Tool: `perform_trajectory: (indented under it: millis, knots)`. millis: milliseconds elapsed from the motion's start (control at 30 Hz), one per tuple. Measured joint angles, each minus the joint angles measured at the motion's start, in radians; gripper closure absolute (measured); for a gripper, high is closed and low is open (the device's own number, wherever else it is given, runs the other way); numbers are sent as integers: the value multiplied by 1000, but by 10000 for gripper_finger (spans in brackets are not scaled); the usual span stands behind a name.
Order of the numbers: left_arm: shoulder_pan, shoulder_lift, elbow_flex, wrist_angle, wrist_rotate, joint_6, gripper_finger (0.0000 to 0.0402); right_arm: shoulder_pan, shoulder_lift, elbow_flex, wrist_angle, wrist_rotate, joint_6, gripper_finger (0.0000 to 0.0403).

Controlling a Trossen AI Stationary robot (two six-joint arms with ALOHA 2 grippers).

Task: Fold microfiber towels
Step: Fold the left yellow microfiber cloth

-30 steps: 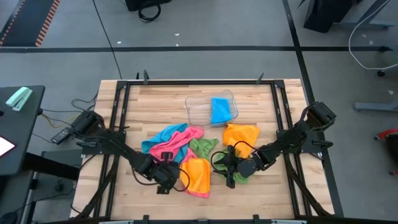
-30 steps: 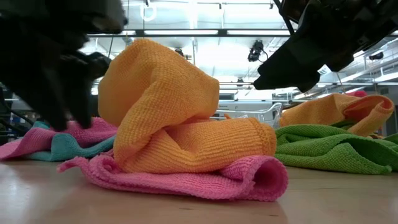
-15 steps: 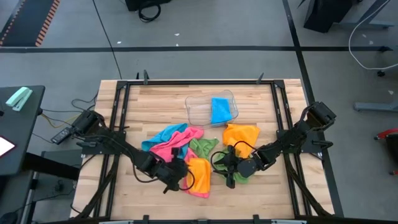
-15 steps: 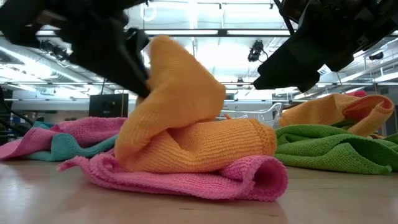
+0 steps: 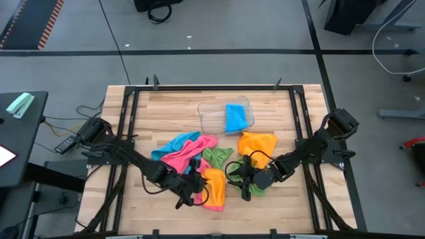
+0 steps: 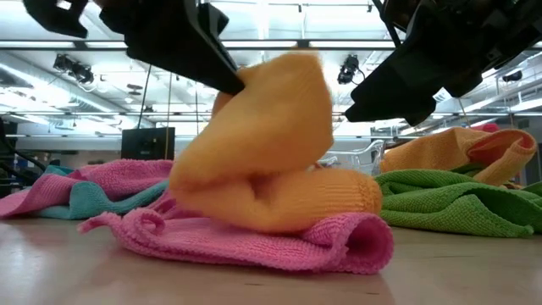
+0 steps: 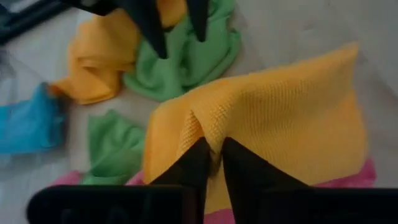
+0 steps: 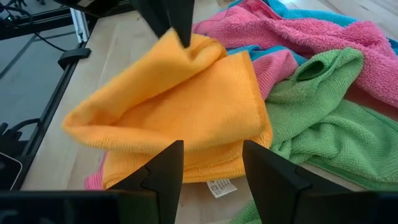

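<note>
An orange microfiber towel (image 5: 216, 188) lies near the table's front middle on a pink towel (image 6: 254, 246). Its left part is raised, and my left gripper (image 5: 199, 184) is shut on that part. My right gripper (image 5: 244, 180) hangs open just to the right of it, above a green towel (image 5: 257, 190), touching nothing. A second orange towel (image 5: 257, 143), another green one (image 5: 216, 158) and a pink and blue heap (image 5: 180, 153) lie farther back. A blue towel (image 5: 234, 117) rests in the clear tray (image 5: 209, 121). My left gripper pinches a puckered bit of the orange towel's left edge (image 7: 208, 138) between its two fingers (image 7: 194, 163). One layer or several, I cannot tell. The fingers come slanting down from the table's left. The held part (image 6: 254, 85) is lifted and arches over; the rest lies on the pink towel.
The towels crowd the table's middle. Bare wood (image 5: 166, 109) shows along the far left and near the front corners. The black frame rails (image 5: 126, 133) run along both sides.
My left gripper has shut on the orange towel's left edge, turned, and gone up and toward the table's right. The held edge has lifted and folded over toward the right, so the towel looks narrower from above. Its lower part has stayed on the pink towel.
</note>
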Motion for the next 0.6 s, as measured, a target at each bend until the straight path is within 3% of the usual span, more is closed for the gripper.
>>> perform_trajectory:
  millis: [100, 367, 600]
  knots:
    - [18, 22, -2, 24, 57, -22, 307, 0, 0, 0, 3, 0, 7, 228]
    - [31, 62, -2, 137, 61, -1, 205, 0, 41, 8, 60, -1, -9, 228]
    - [56, 58, -2, 209, 30, 35, 189, -7, 75, 26, 56, -4, -22, 228]
